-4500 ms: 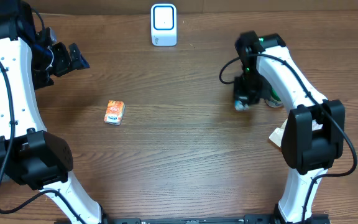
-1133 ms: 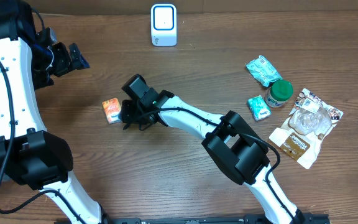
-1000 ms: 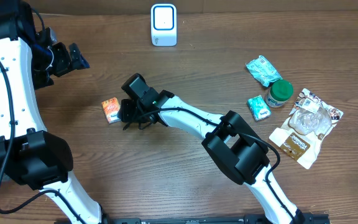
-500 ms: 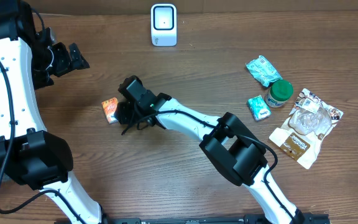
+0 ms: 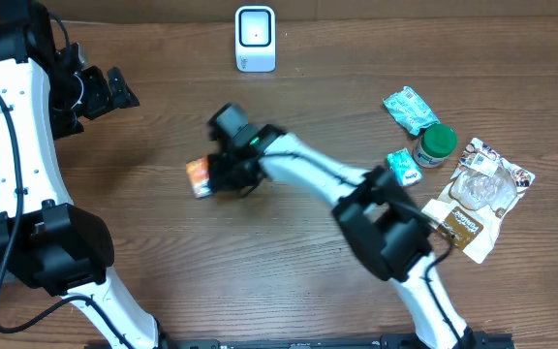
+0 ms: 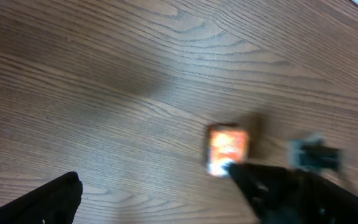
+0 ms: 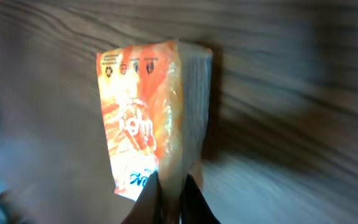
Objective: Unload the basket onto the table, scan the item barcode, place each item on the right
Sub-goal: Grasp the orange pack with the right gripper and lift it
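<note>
— One item counts here. Where is the orange packet (image 5: pixel 198 177)?

— Left of the middle of the wooden table (image 5: pixel 289 271), in front of the white scanner (image 5: pixel 255 39) and well apart from it. The right wrist camera sees it close up and blurred: an orange printed face with white lettering, and one thin side turned to the lens.

— Is anything holding it?

— Yes. The right gripper (image 5: pixel 213 178) reaches across from the right side, and its two dark fingers (image 7: pixel 149 202) are pressed together on the packet's lower edge. Whether the packet is lifted clear of the wood, I cannot tell.

— And the other arm?

— The left gripper (image 5: pixel 122 89) hangs near the far left corner, well apart from the packet, its fingers spread wide and holding nothing. Its wrist camera looks down on the packet, small and blurred, with the right arm's dark shape just beside it.

— What else lies on the table?

— A cluster at the right side: a crumpled green packet (image 5: pixel 410 109), a smaller green packet (image 5: pixel 405 167), a green-lidded jar (image 5: pixel 438 143) beside them, and a brown and white pouch (image 5: pixel 473 199) nearest the right edge.
</note>
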Robot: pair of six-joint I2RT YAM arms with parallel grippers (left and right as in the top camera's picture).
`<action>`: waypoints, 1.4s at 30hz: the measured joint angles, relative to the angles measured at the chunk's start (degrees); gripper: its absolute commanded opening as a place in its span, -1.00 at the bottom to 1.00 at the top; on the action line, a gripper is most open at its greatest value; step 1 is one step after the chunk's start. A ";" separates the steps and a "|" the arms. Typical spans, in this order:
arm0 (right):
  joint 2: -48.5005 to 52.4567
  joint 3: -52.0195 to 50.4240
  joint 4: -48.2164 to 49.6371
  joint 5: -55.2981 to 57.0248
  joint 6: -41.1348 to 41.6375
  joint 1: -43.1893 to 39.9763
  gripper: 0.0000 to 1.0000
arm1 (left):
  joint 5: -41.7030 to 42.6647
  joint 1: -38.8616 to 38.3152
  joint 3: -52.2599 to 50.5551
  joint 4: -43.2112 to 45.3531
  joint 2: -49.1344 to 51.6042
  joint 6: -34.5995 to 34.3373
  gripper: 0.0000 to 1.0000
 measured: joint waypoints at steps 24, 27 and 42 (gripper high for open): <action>-10.56 -5.81 -21.03 -6.86 -24.09 -15.76 -0.40 | 0.00 0.00 0.00 0.00 0.00 0.00 0.99; -10.56 -7.34 -19.80 -4.90 -21.55 -15.76 -0.15 | 0.00 0.00 0.00 0.00 0.00 0.00 1.00; -10.56 -9.73 -17.00 1.20 -16.98 -15.76 -0.26 | 0.00 0.00 0.00 0.02 0.00 0.00 0.99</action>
